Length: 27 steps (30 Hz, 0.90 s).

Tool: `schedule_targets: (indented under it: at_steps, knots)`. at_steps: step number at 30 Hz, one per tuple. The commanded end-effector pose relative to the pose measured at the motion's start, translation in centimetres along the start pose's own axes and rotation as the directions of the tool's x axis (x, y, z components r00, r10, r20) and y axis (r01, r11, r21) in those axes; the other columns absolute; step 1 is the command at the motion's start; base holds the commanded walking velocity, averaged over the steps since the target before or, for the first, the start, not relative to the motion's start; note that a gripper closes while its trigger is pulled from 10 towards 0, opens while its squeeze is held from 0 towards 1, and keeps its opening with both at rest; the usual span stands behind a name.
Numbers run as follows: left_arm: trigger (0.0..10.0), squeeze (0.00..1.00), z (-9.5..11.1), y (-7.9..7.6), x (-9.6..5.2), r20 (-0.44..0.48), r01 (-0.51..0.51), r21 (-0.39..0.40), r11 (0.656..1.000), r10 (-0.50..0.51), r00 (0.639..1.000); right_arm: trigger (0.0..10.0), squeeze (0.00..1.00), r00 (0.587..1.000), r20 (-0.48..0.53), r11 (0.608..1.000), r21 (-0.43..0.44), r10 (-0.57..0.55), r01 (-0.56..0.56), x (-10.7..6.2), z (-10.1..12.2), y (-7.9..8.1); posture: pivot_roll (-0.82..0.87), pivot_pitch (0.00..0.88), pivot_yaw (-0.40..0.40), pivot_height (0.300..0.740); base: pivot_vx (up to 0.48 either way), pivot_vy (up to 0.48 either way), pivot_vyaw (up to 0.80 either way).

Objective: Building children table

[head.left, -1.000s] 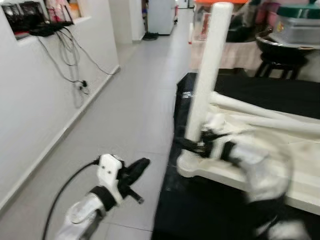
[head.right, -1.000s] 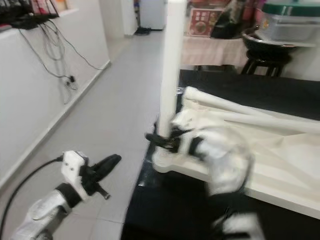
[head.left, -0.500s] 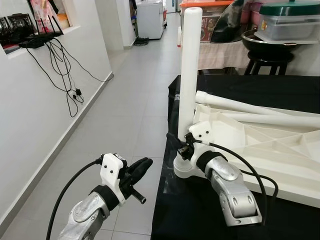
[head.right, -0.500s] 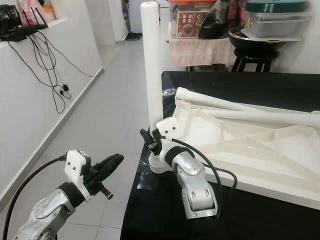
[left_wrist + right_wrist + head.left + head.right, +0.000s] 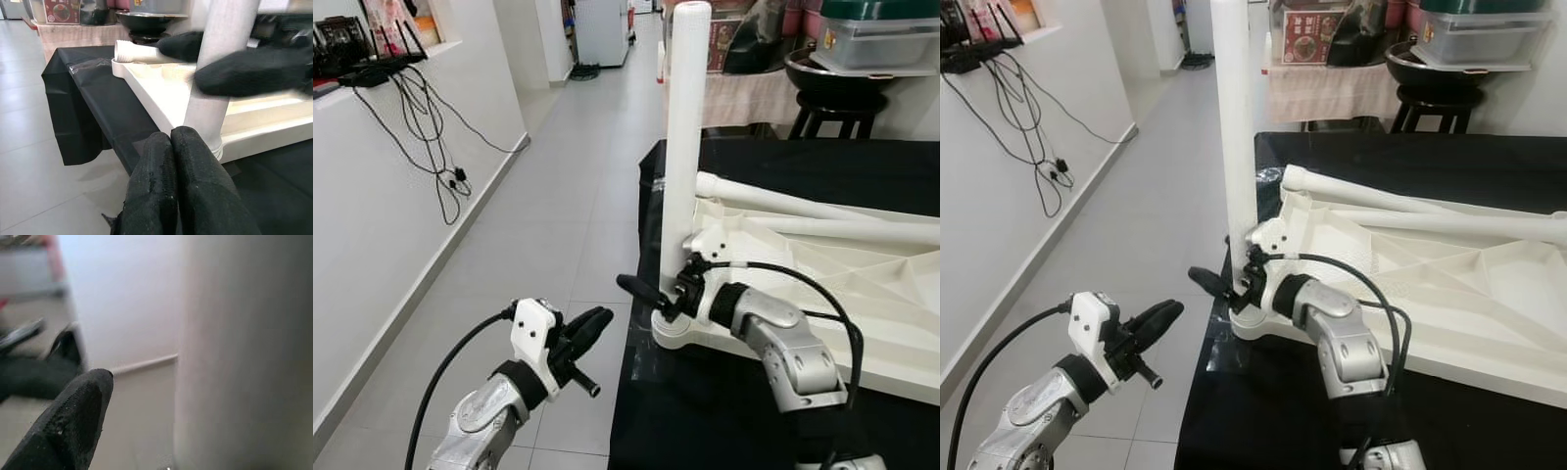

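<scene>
a home hallway: tiled floor (image 5: 558,215), router shelf (image 5: 372,69), fridge (image 5: 602,29)

Head pair downward; wrists near table leg (image 5: 685,147)

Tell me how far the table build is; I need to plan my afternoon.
One white leg stands upright in the corner socket of the upside-down tabletop. The right gripper is at that leg's base, fingers open. Loose legs lie on the tabletop, not yet fitted. The left gripper hangs shut beside the black-covered surface.
</scene>
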State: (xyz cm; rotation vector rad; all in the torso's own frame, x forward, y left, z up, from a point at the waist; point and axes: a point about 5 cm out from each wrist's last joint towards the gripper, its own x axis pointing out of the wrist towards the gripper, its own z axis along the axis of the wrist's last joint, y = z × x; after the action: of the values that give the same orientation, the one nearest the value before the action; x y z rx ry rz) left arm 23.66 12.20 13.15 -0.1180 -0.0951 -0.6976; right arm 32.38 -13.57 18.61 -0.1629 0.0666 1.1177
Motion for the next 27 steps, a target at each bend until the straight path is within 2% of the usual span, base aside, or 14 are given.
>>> schedule_targets:
  at_steps: [1,4,7,12,13,14,23,25,27]
  knots:
    - [10.0,0.00,-0.3,0.0,-0.1,-0.015,-0.003,-0.001,1.000,0.003,1.000,10.0,0.00,0.992,0.030,0.993,-0.013,0.120,-0.119,0.5,0.7,-0.2,-0.01,0.000,0.035,0.740,0.000,0.000,0.00]
    - [10.0,0.00,-0.3,0.0,-0.1,-0.016,-0.003,-0.002,1.000,0.003,1.000,10.0,0.00,0.990,0.025,0.990,-0.009,0.140,-0.140,0.6,0.8,-0.6,-0.01,0.000,0.036,0.740,0.000,0.000,0.00]
    - [10.0,0.00,-0.4,-0.2,-0.2,-0.020,0.003,-0.007,1.000,-0.003,1.000,10.0,0.00,0.980,0.019,0.979,0.036,0.198,-0.199,0.8,0.9,-1.7,0.00,0.000,0.037,0.740,0.000,0.000,0.00]
    - [10.0,0.00,-0.4,-0.3,-0.2,-0.022,0.008,-0.013,1.000,-0.008,1.000,10.0,0.00,0.983,0.033,0.980,0.073,0.183,-0.185,1.1,0.9,-2.5,0.00,0.000,0.036,0.740,0.000,0.000,0.00]
    - [10.0,0.00,-0.4,-0.4,-0.3,-0.022,0.009,-0.013,1.000,-0.009,1.000,4.4,0.00,0.983,0.037,0.980,0.081,0.181,-0.184,1.2,0.9,-2.6,0.00,0.000,0.034,0.740,0.000,0.000,0.00]
    - [10.0,0.00,-0.4,-0.4,-0.3,-0.022,0.009,-0.014,1.000,-0.009,1.000,0.0,0.00,0.981,0.045,0.977,0.091,0.187,-0.190,1.3,0.8,-2.6,0.01,0.000,0.035,0.740,0.000,0.000,0.00]
    - [10.0,0.00,-0.4,-0.4,-0.3,-0.020,0.009,-0.017,1.000,-0.010,1.000,0.0,0.00,0.974,0.083,0.971,0.098,0.209,-0.216,1.2,0.1,-2.4,0.00,0.005,0.042,0.740,0.000,0.000,0.00]
    - [10.0,0.00,-0.3,-0.4,-0.3,-0.020,0.010,-0.017,1.000,-0.011,1.000,0.0,0.00,0.977,0.085,0.975,0.090,0.194,-0.202,1.1,-0.1,-2.5,0.00,0.005,0.042,0.740,0.000,0.000,0.00]
    - [10.0,0.00,-0.3,-0.4,-0.3,-0.018,0.011,-0.019,1.000,-0.011,1.000,0.0,0.00,0.989,0.088,0.989,0.077,0.118,-0.125,0.6,-0.7,-2.6,-0.01,0.010,0.038,0.740,0.000,0.000,0.00]
